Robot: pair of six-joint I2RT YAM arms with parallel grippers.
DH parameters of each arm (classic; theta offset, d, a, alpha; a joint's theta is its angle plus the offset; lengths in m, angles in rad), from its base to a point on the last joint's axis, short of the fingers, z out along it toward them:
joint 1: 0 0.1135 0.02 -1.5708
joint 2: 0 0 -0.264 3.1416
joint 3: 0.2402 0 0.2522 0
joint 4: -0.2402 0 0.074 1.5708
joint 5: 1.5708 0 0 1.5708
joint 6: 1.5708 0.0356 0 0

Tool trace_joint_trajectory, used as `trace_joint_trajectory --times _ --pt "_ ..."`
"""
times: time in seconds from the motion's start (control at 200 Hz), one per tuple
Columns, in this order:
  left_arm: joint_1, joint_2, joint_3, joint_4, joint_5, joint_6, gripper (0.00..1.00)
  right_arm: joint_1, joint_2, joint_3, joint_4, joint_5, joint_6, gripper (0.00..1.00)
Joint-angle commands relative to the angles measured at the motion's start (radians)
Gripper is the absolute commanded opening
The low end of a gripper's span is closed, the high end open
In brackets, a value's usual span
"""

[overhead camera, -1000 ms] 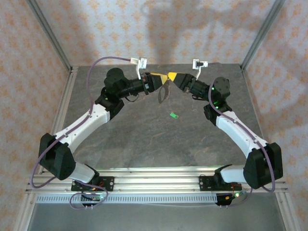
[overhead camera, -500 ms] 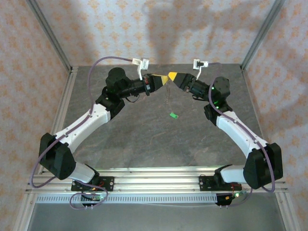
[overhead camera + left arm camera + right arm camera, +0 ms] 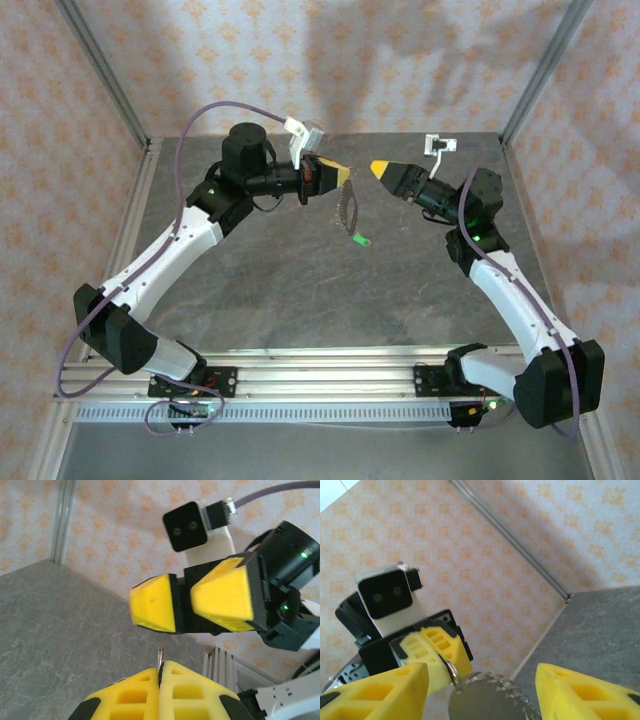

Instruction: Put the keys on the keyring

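Observation:
My left gripper (image 3: pixel 343 176) is raised over the back of the table and shut on the keyring (image 3: pixel 160 656), a thin metal loop that sticks up edge-on between its yellow fingertips. In the right wrist view the keyring (image 3: pixel 452 672) shows at the left gripper's tip. A round (image 3: pixel 348 208), flat grey disc with small metal loops along its edge hangs below it and appears close up in the right wrist view. My right gripper (image 3: pixel 378 168) faces the left one from a short gap to the right. It is open with nothing between its fingers (image 3: pixel 375 692).
A small green tag (image 3: pixel 360 240) lies on the grey table (image 3: pixel 300 290) just below the hanging disc. Patterned walls and metal corner posts (image 3: pixel 540 70) close in the back. A rail (image 3: pixel 320 360) runs along the near edge by both arm bases.
The right gripper opened and drew back to the right, away from the left one. The round grey disc now hangs from the left gripper alone, and the left arm has shifted slightly.

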Motion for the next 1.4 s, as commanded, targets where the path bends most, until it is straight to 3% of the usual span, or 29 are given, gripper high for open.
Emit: trace_joint_trajectory --times 0.0,0.365,1.021,1.396 --pt "0.011 -0.005 0.071 -0.113 0.078 0.1 0.0 0.003 -0.012 -0.016 0.001 -0.081 -0.015 0.57" --pt "0.006 0.03 0.111 -0.163 0.154 0.118 0.0 0.047 0.024 0.025 0.034 -0.135 -0.017 0.51" --pt "0.006 0.041 0.11 -0.162 0.172 0.122 0.0 0.11 0.084 0.06 0.06 -0.156 -0.026 0.38" --pt "0.005 0.038 0.105 -0.161 0.169 0.123 0.0 0.112 0.081 0.046 0.064 -0.165 -0.03 0.1"
